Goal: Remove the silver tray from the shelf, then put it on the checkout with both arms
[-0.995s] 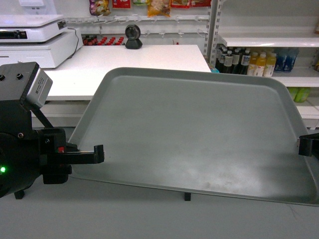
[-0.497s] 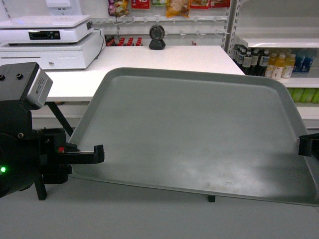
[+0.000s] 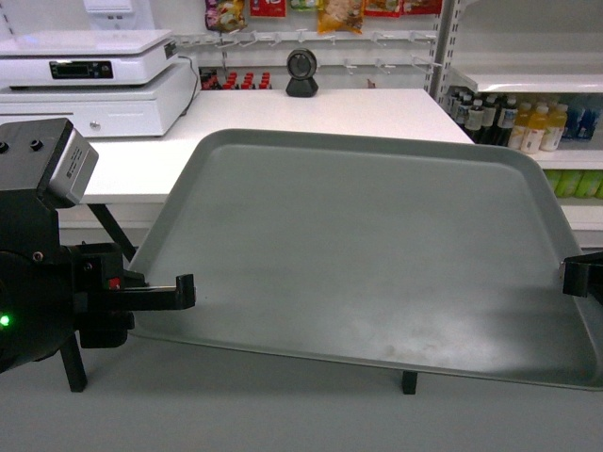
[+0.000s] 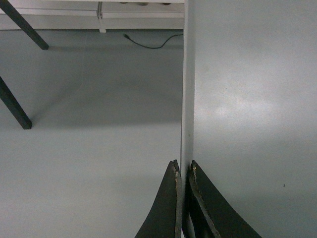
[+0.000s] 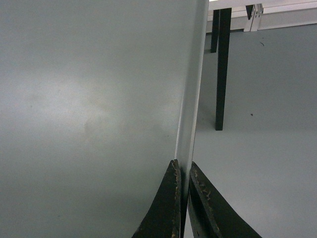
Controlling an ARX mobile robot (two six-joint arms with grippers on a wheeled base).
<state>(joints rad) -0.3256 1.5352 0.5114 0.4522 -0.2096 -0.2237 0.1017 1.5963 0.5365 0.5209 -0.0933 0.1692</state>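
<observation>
Left hand (image 4: 182, 171) and right hand (image 5: 182, 168) each pinch opposite rims of the stiff, light-looking, flat grey-green metal tray (image 3: 367, 250), short of the white table (image 3: 283, 118).

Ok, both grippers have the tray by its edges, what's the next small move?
Probably carry it forward. The silver tray, pinched by the left gripper and right gripper, hangs over floor, with only its far edge near the checkout.

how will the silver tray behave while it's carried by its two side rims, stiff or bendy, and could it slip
Probably stiff: the silver tray spans flat between the left end effector and right end effector with no visible sag. It may be slippery, since each pinches only a thin smooth rim. Being wide and held at two small spots, it could tilt if one arm lags.
</observation>
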